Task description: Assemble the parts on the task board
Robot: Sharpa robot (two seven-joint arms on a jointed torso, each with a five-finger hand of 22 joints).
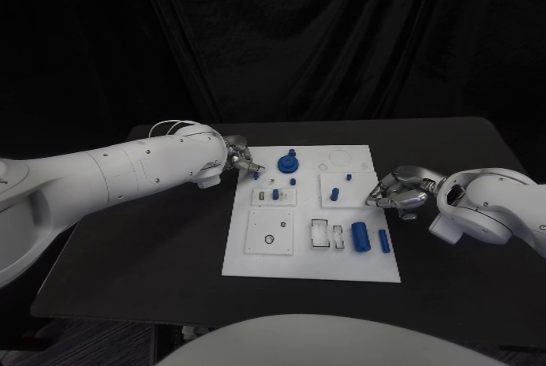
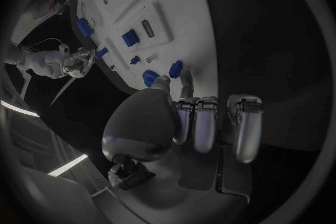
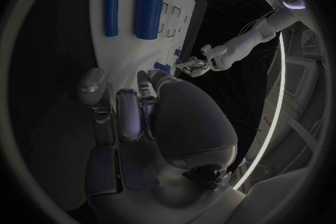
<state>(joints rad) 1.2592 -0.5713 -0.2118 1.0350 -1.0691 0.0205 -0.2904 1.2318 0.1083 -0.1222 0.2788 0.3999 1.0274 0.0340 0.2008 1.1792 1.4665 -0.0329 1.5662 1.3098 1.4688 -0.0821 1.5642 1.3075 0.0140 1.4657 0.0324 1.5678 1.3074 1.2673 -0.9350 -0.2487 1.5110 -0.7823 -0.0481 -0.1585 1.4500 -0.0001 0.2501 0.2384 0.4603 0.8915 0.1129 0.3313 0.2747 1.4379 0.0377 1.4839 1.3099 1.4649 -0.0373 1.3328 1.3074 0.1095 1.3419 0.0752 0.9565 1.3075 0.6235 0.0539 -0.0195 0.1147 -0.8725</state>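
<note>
Task board (image 1: 244, 259) sits mid-table w/ blue parts (image 1: 360, 235) on it, left hand (image 1: 240, 162) at its far-left corner, right hand (image 1: 394, 192) at its right edge, both w/ fingers curled, apparently empty — looks like the reach-in step, next needs a clean pinch on one part.

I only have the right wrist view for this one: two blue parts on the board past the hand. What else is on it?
Observer: The head view shows a large round blue part at the task board's far end.
Operator: Where is the left hand?
Observer: The left hand is at the far left corner, near that part.
Operator: Holding anything?
Observer: Cannot tell; the left wrist view puts its fingertips right by a small blue part at the board's edge.
</note>
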